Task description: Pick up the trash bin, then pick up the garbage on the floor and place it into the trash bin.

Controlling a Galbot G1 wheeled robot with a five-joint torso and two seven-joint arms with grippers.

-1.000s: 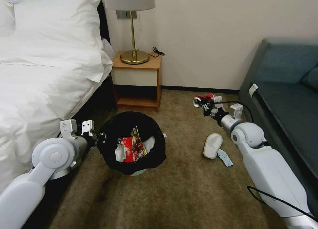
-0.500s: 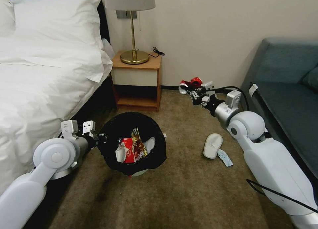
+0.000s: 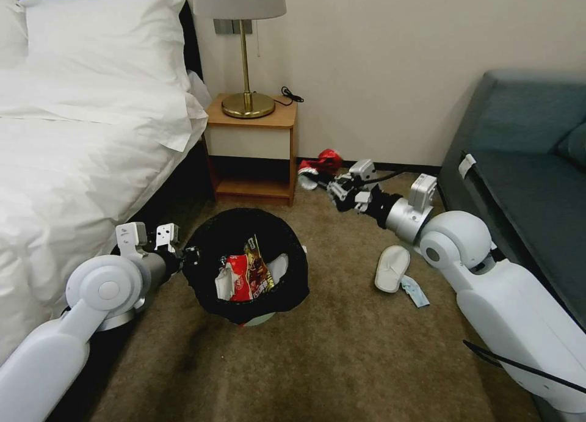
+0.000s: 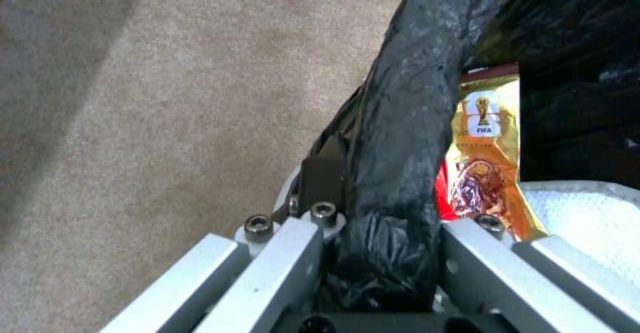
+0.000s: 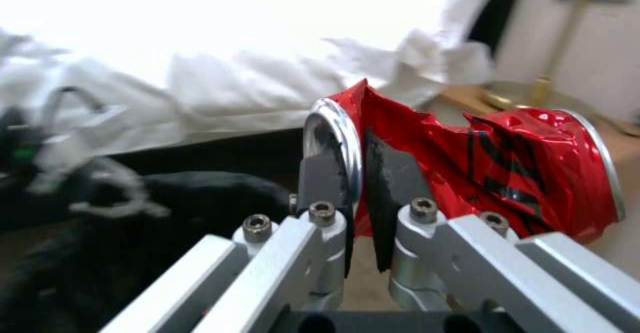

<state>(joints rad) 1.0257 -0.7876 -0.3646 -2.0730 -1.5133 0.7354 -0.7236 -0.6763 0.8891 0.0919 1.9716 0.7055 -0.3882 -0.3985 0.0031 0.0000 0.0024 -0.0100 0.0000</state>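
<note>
Since the earlier frames we note that the right arm has swung leftward, carrying the crushed red can (image 3: 320,163) from beside the sofa (image 3: 525,184) toward the nightstand (image 3: 255,148); the left arm and bin have barely shifted.

At far left we record the bed (image 3: 73,141) with white linen. Next to it, the left gripper (image 3: 183,255) is closed on the left rim of the trash bin (image 3: 207,245). In the left wrist view its fingers (image 4: 320,173) pinch the black bag-wrapped rim (image 4: 407,138), one finger outside the bin and the other inside. Just past the inner finger lie a gold wrapper (image 4: 490,153) and a white padded item (image 4: 593,213). In the head view we see a red-white wrapper (image 3: 244,278) and white tissue (image 3: 223,280) inside the bin, beyond the fingers.

Behind the bin stands the nightstand carrying a brass lamp (image 3: 246,74).

Further right, the right gripper (image 3: 339,187) is held above the carpet (image 3: 342,349), its fingers (image 5: 390,183) narrowly closed on the can's silver end rim (image 5: 333,138). The can's crumpled red body (image 5: 507,163) projects beyond and to one side of the fingertips. The bin sits below and well apart from these fingers.

On the carpet under the right forearm lie a white slipper (image 3: 392,267) and, touching it, a pale blue scrap (image 3: 417,292).
</note>
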